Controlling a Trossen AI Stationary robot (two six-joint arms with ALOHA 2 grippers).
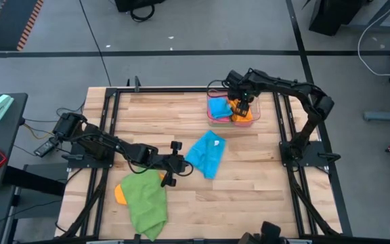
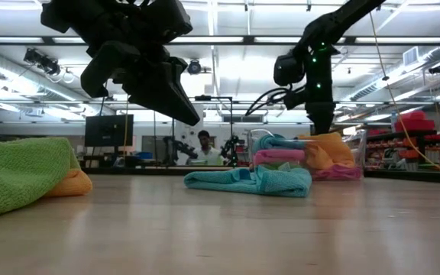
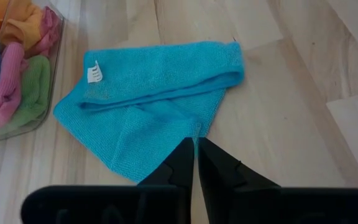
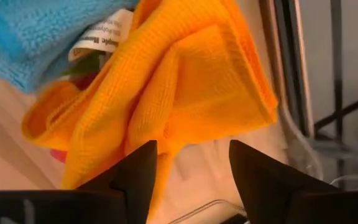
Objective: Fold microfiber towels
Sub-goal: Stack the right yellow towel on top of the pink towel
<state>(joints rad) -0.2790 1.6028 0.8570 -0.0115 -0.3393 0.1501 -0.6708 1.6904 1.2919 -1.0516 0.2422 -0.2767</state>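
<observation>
From my end the left gripper [image 3: 195, 163] has its fingers pressed together with nothing in them, hovering just off the edge of the blue towel [image 1: 206, 153] lying mid-table. Green towel [image 1: 145, 202] is crumpled at the near left with an orange one [image 1: 120, 193] poking out beside it. Right gripper [image 4: 191, 163] is down in the tray [image 1: 215, 119], fingers apart around a fold of the orange towel [image 4: 185, 81], not clamped on it.
</observation>
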